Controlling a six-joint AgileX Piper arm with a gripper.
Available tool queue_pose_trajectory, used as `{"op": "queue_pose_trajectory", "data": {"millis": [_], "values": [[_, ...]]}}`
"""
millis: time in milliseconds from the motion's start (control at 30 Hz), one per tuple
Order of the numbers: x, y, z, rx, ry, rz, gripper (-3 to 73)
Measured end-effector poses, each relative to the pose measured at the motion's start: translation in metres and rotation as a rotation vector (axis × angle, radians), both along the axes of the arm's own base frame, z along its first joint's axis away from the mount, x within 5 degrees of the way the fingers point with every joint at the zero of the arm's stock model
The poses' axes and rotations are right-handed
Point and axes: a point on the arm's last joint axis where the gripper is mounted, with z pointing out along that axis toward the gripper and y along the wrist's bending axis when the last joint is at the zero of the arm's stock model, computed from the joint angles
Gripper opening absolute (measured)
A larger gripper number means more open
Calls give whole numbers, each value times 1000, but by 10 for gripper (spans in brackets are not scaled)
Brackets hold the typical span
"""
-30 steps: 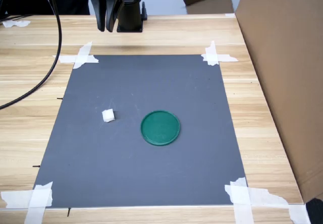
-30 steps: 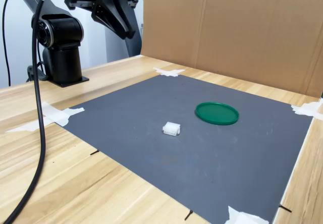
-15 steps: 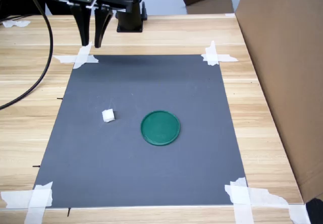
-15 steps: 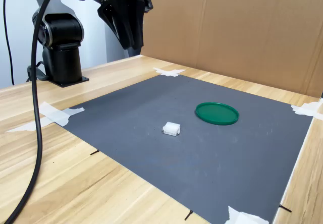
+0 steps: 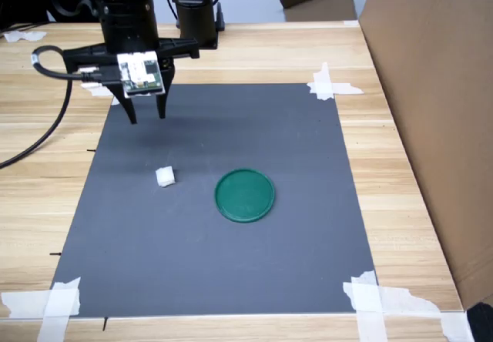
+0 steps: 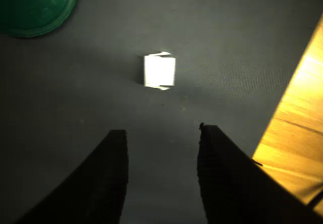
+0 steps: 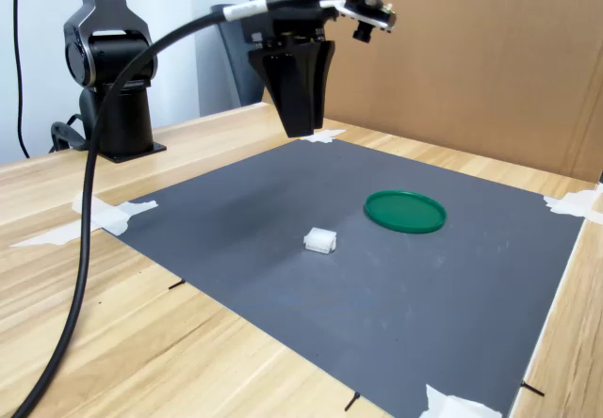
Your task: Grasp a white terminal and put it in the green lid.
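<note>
Swung out from the table's far edge, the gripper (image 5: 147, 115) hung spread and empty over the mat (image 5: 308, 265) in the first exterior view, short of the white terminal (image 5: 165, 176) lying mid-mat beside the green lid (image 5: 244, 195). The wrist view showed the terminal (image 6: 159, 71) ahead of the gap, so the arm likely needed to advance, centre, then descend. The second exterior view confirmed the gripper (image 7: 300, 128) well above the mat.

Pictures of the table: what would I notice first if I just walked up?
Probably the black robot gripper, hanging open above the dark grey mat near its far corner on the first exterior view's left. Next, the flat round dark green plastic lid lying near the mat's middle, and the tiny white blocky plastic terminal beside it, apart from it.
</note>
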Motion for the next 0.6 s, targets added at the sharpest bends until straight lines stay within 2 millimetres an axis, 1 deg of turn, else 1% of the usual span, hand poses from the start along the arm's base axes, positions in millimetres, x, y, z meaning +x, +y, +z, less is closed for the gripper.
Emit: {"op": "queue_pose_trajectory", "data": {"millis": [67,133,200,300,367,433,467,600], "values": [[9,2,-4,13,62,37,371],[24,5,-15,17,172,153,375],[30,6,-23,13,222,216,415],[34,6,-32,5,244,239,484],[36,6,-37,3,256,243,511],[38,5,-40,1,259,244,523],[42,5,-45,-9,254,245,529],[46,3,-52,-30,259,251,529]]}}
